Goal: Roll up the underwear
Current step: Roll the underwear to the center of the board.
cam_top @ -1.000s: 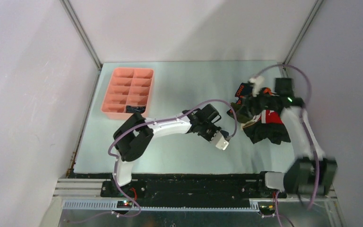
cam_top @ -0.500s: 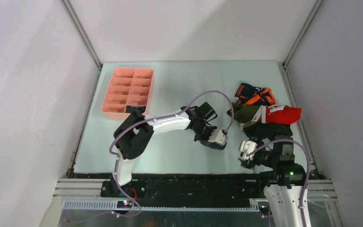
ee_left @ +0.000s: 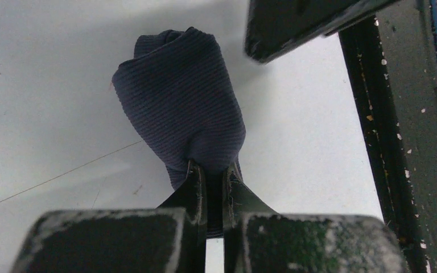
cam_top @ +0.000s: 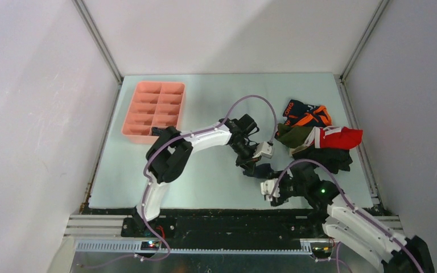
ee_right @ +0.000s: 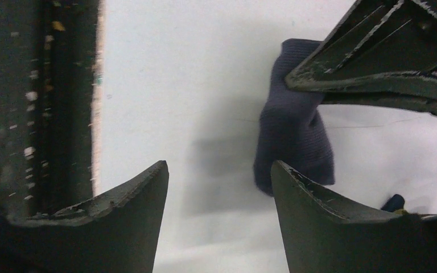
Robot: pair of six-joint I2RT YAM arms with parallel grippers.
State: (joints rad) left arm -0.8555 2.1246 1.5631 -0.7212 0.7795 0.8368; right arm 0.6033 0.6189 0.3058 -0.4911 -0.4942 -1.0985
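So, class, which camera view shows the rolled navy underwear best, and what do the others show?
Left wrist view: the navy underwear roll fills the frame, pinched by the shut left gripper. The right wrist view shows it partly behind that gripper. The top view shows only a small dark lump.

right gripper (ee_right: 219, 170): leaves the pile (cam_top: 318, 154) at 2 o'clock, swings back to 5 o'clock on the table (cam_top: 216, 102), ends just beside the navy roll (ee_left: 182, 96)
left gripper (ee_left: 209, 170): wrist rolls over, carries the navy roll slightly toward 6 o'clock
red-white brief (cam_top: 336, 137): uncovered, now in plain view
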